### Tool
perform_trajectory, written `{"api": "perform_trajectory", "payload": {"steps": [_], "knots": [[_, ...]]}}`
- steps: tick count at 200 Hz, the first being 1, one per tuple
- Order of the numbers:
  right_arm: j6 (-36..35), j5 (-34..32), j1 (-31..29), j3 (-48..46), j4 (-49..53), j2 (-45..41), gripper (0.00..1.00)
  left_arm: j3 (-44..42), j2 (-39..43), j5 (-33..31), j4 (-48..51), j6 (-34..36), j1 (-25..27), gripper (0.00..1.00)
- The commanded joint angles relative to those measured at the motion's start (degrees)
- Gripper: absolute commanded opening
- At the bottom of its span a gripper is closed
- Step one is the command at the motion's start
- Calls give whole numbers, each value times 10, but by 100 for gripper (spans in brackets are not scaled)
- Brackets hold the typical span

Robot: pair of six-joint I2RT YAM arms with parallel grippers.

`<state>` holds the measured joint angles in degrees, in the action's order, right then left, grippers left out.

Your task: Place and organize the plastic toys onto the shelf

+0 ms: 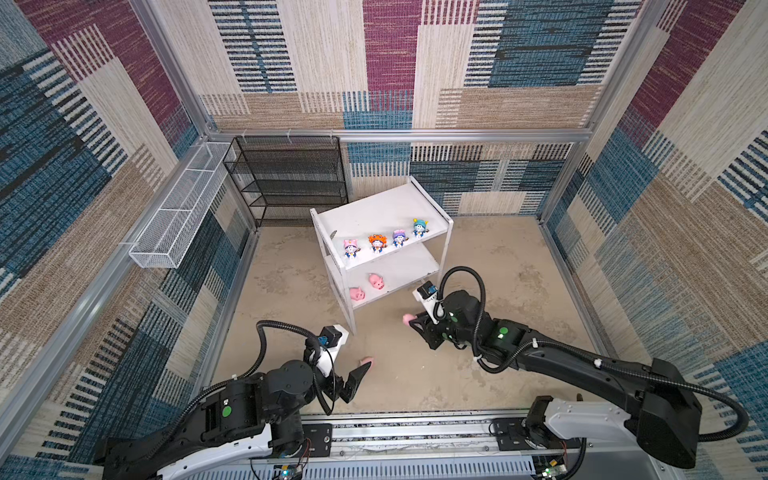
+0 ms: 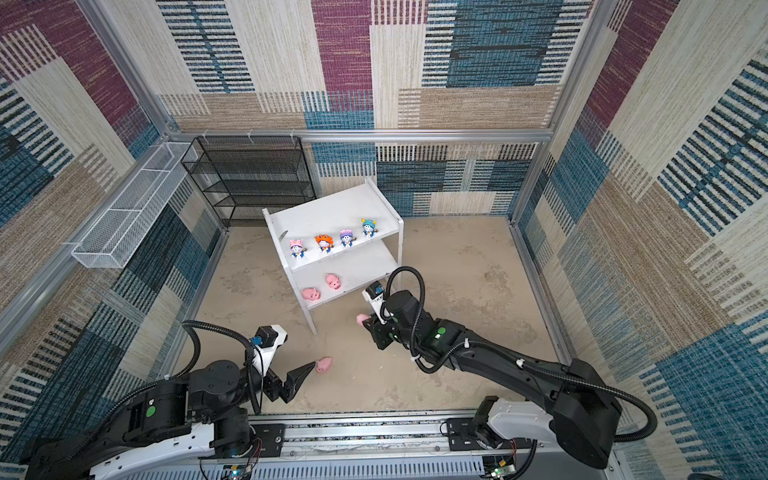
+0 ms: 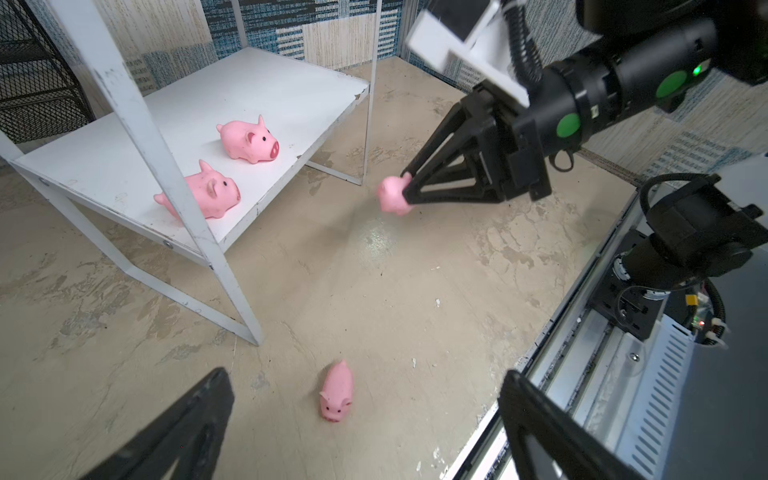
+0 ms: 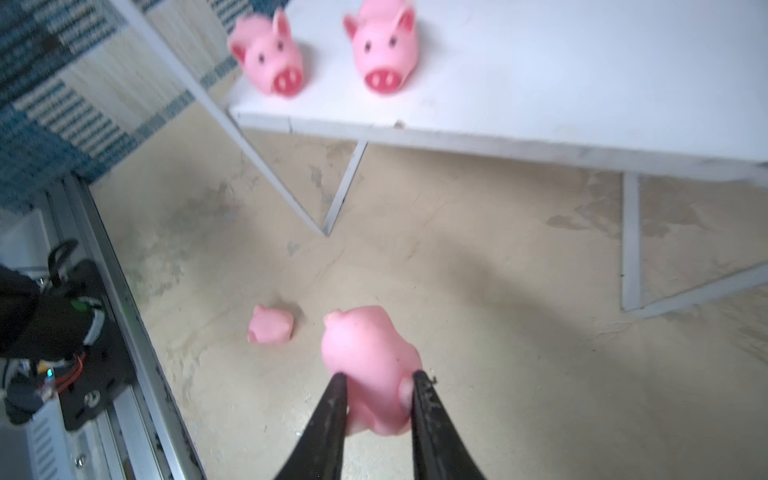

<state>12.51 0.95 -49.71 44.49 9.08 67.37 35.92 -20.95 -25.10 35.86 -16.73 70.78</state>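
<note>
Beige floor | right hand low, pinching pig | left hand spread wide

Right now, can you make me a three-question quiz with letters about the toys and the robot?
1. How many pink pigs lie on the lower board of the shelf? A) one B) two C) four
2. Where do the four hooded figurines stand? A) top board B) lower board C) both boards
3. The right fingers are: A) open and empty B) pinching a pig C) hidden
Answers: 1 B, two lie side by side. 2 A, they line up on the top board. 3 B, the held pig sits squeezed between them.
</note>
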Motion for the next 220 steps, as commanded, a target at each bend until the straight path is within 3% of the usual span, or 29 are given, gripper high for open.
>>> {"api": "perform_trajectory", "payload": {"steps": [1, 57, 113, 220], "knots": [[52, -54, 4, 19, -44, -20, 29, 4, 2, 4, -14, 4, 0, 100], [57, -91, 19, 67, -123, 25, 31, 6, 10, 3, -12, 5, 0, 100], [108, -101, 28, 102, -160, 96, 31, 5, 18, 1, -8, 2, 0, 100], [214, -133, 29, 114, -131, 148, 33, 2, 12, -3, -17, 6, 0, 100]]}}
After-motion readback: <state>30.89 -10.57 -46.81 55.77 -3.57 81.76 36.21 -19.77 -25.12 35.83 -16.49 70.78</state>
